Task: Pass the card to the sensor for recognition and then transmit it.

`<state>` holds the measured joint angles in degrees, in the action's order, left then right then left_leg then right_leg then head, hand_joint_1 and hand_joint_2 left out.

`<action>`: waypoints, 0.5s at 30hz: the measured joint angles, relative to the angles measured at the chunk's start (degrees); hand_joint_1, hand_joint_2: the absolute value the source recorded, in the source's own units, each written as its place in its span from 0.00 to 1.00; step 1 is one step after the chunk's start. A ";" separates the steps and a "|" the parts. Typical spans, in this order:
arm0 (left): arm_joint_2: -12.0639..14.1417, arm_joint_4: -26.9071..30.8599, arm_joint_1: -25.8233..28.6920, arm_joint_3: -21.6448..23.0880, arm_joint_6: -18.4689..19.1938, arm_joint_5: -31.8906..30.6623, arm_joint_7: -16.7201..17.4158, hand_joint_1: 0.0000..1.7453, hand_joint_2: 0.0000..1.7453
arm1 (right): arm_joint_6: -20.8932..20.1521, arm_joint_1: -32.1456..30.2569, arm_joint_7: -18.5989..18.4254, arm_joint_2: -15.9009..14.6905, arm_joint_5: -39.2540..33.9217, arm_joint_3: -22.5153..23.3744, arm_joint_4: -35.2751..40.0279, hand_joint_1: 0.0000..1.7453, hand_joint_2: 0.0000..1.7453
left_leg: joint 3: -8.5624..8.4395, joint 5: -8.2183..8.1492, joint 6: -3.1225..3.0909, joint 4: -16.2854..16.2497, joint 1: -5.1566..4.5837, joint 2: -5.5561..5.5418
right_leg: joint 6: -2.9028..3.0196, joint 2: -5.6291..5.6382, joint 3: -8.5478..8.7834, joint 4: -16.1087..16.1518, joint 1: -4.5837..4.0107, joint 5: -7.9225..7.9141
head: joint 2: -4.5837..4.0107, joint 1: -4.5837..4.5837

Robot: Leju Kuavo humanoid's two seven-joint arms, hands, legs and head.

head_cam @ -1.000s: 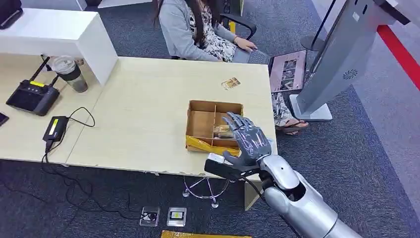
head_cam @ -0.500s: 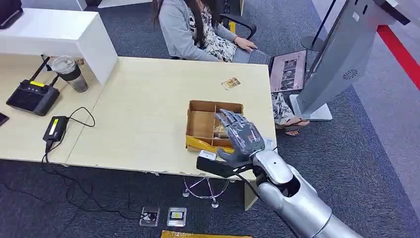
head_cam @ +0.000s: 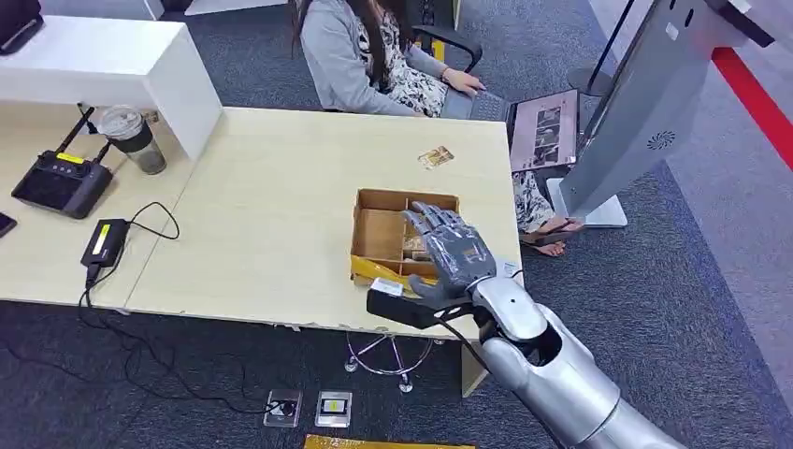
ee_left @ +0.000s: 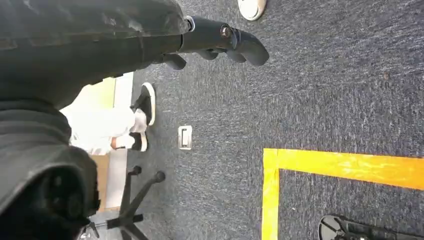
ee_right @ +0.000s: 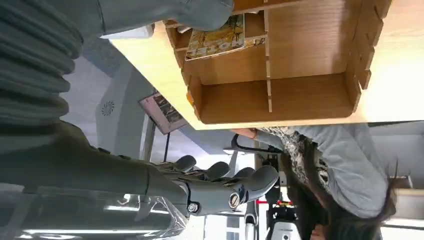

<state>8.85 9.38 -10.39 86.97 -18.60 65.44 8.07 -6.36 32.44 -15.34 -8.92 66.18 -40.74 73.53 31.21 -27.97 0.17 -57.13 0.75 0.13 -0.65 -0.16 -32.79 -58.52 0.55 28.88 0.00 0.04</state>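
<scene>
My right hand [head_cam: 447, 257] floats with its fingers [head_cam: 425, 220] spread apart and holding nothing over the one brown box [head_cam: 379, 234] near the tabletop [head_cam: 271, 196] edge, where one card [ee_right: 216, 40] lies in a slot, and one more card [head_cam: 436, 157] lies far off by the person [head_cam: 355, 51].

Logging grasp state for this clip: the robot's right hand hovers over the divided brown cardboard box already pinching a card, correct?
Not quite. The right hand does hover over the divided brown cardboard box, but it holds nothing: the head view shows its fingers spread and empty. In the right wrist view, a yellow printed card lies in a box compartment.
</scene>
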 joint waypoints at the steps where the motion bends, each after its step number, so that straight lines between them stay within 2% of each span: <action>1: 0.00 0.00 0.00 0.00 0.09 0.00 -0.15 0.00 0.00 | -0.35 0.09 -0.04 0.04 -0.02 0.04 -0.15 0.00 1.00 | 0.00 0.00 0.00 0.00 0.00 0.00 | 0.00 0.00 0.00 0.00 0.00 0.00 | 0.00 0.00; 8: 0.02 0.00 0.00 -0.02 0.26 0.00 -0.15 0.00 0.00 | -1.40 0.24 -0.11 0.37 -0.15 0.55 -0.61 0.00 1.00 | 0.01 0.00 0.00 0.00 0.00 0.00 | 0.00 0.00 0.00 0.00 0.00 0.00 | 0.00 0.00; 9: 0.02 0.00 0.00 -0.02 0.26 0.00 -0.15 0.00 0.00 | -1.46 0.24 -0.11 0.37 -0.15 0.68 -0.61 0.24 1.00 | 0.01 0.00 0.00 0.00 0.00 0.00 | 0.00 0.00 0.00 0.00 0.00 0.00 | 0.00 0.00; 10: 0.02 0.00 0.00 -0.02 0.26 0.00 -0.15 0.00 0.00 | -1.55 0.24 -0.13 0.44 -0.15 0.77 -0.61 0.31 1.00 | 0.01 0.00 0.00 0.00 0.00 0.00 | 0.00 0.00 0.00 0.00 0.00 0.00 | 0.00 0.00; 11: 0.02 0.00 0.00 -0.02 0.26 0.00 -0.15 0.00 0.00 | -1.68 0.24 -0.15 0.52 -0.15 0.81 -0.61 0.02 1.00 | 0.01 0.00 0.00 0.00 0.00 0.00 | 0.00 0.00 0.00 0.00 0.00 0.00 | 0.00 0.00; 15: 0.00 0.00 0.00 -0.02 0.24 0.00 -0.13 0.00 0.00 | -2.38 0.28 -0.22 0.96 -0.20 0.81 -0.61 0.00 1.00 | 0.01 0.00 0.00 0.00 0.00 0.00 | 0.00 0.00 0.00 0.00 0.00 0.00 | 0.00 0.00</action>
<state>8.85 9.38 -10.39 86.95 -18.36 65.44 7.93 -8.74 32.72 -15.56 -7.96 65.99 -39.93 72.91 31.21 -27.98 0.17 -57.13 0.75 0.13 -0.65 -0.16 -32.79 -58.52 0.55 28.88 0.00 0.04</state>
